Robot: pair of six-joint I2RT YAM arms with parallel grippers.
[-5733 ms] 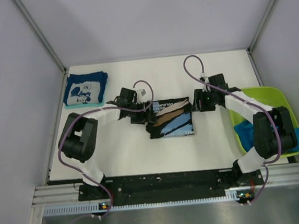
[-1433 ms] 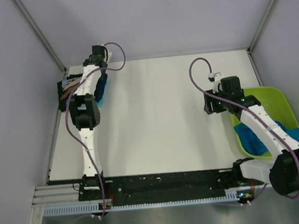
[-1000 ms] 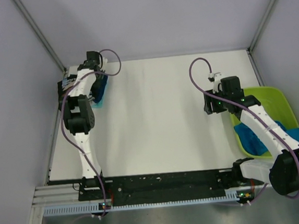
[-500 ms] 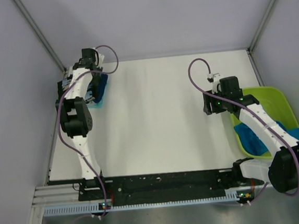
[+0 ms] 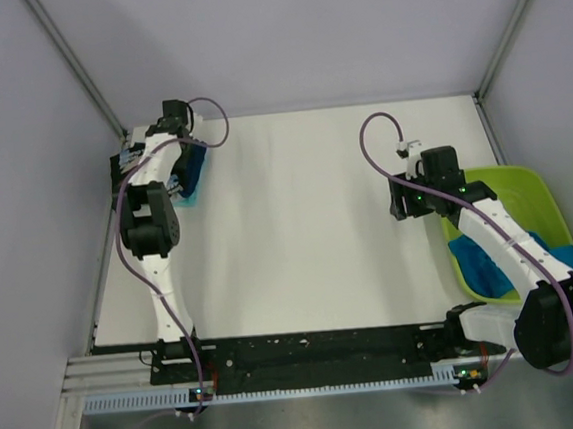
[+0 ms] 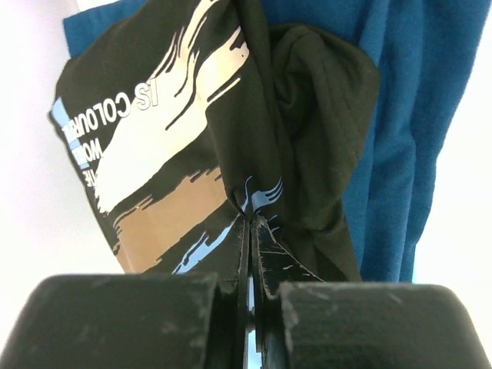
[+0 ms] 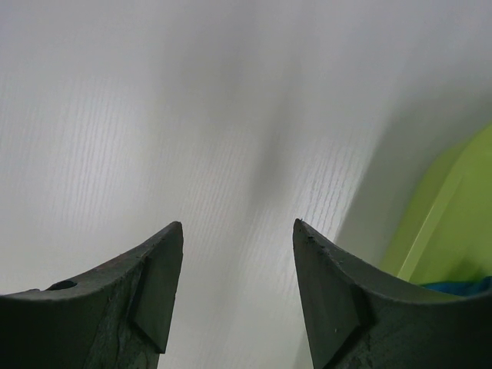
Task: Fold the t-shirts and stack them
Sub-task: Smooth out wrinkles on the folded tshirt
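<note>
The left arm reaches to the far-left corner of the tabletop (image 5: 307, 223). The pile of folded t-shirts lies there. In the left wrist view the black t-shirt (image 6: 307, 115), with its tan, white and light-blue print turned upward, lies on top of a blue t-shirt (image 6: 392, 154). The blue one shows along the right side and at the upper edge. One part of the black cloth is bunched into a thick fold beside the print.

The left hand (image 6: 250, 223) is closed. Its two fingertips are pressed together and touch the black cloth at the lower end of the print, where small wrinkles run toward them. I cannot tell if some cloth is pinched between the tips.

The right hand (image 7: 237, 223) is open, with its fingers (image 7: 157, 292) well apart. It hangs above the bare tabletop, just beside the left wall of the lime-green tub (image 5: 524, 179). This tub stands at the right edge of the tabletop. Inside it lie bright blue t-shirts (image 5: 481, 263), crumpled and unfolded, partly hidden under the right arm.
</note>
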